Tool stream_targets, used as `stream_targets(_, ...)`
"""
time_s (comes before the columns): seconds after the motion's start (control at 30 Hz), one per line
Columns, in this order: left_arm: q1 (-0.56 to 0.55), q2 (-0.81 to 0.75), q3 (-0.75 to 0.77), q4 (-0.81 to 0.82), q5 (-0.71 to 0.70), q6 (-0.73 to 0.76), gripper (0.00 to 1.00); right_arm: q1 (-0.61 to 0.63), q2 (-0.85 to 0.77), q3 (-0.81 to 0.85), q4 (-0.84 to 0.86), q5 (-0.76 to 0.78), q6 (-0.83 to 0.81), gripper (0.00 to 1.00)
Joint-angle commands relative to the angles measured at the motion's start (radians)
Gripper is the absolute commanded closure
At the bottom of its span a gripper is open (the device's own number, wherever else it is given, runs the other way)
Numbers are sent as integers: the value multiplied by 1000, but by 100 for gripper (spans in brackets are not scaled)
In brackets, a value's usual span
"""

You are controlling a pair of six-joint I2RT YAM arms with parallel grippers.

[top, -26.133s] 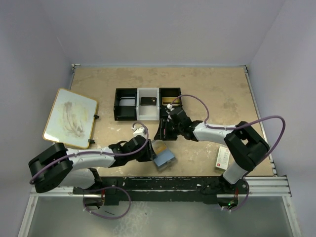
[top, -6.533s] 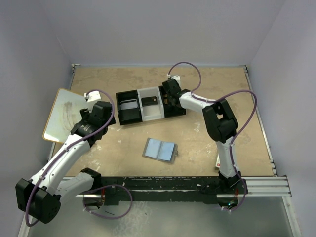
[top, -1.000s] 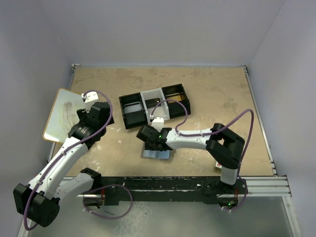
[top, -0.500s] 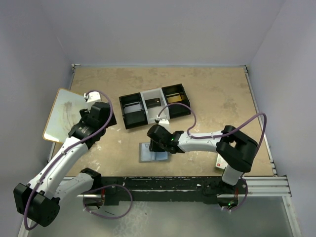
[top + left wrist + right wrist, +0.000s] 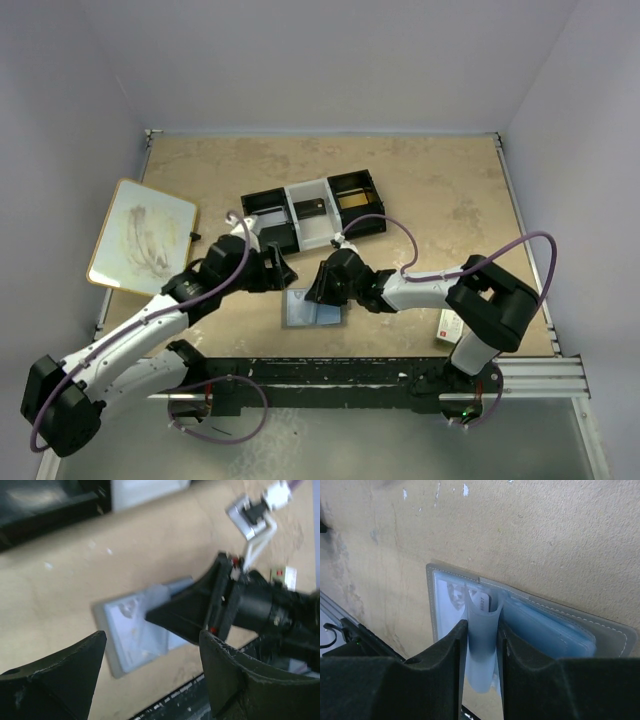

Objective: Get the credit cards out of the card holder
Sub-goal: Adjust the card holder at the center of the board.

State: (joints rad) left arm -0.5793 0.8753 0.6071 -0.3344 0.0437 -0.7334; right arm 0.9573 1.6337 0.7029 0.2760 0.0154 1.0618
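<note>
Centrally, right jaws pinch a pale sleeve (image 5: 481, 645) of the open card holder (image 5: 545, 625); it lies on the bench (image 5: 440, 190). Left jaws stand wide at its upper left.

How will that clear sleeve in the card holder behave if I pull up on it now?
Probably floppy: the sleeve curls between the right gripper's fingers. The card holder looks thin and light, lying open with nothing pinning it, so it may lift or drag along.

left gripper (image 5: 277, 268): swung in from 9 o'clock, now just beside card holder (image 5: 308, 312)
right gripper (image 5: 481, 630): narrowed onto 1 pale sleeve (image 5: 481, 670)
</note>
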Motion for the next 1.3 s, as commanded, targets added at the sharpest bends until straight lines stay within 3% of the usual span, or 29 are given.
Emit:
stream_targets(0.0,-119,55,-56,154,43,-84,28,-7,-14,-29,27,-18,15,67)
stream_targets(0.1,-153,94,-118,253,76,-109,28,-10,-8,-30,20,-20,19,68)
stream_targets(0.4,-187,205,-198,345,71,-105,32,-21,-11,-45,11,-17,31,68)
stream_targets(0.63,-199,238,-185,404,104,-82,45,-25,-4,-46,9,-23,35,68)
stream_targets(1.0,-200,351,-208,436,85,-38,42,-30,-5,-50,4,-25,41,67)
stream_targets(1.27,-209,358,-215,408,89,-22,52,-29,-15,5,-87,2,29,51)
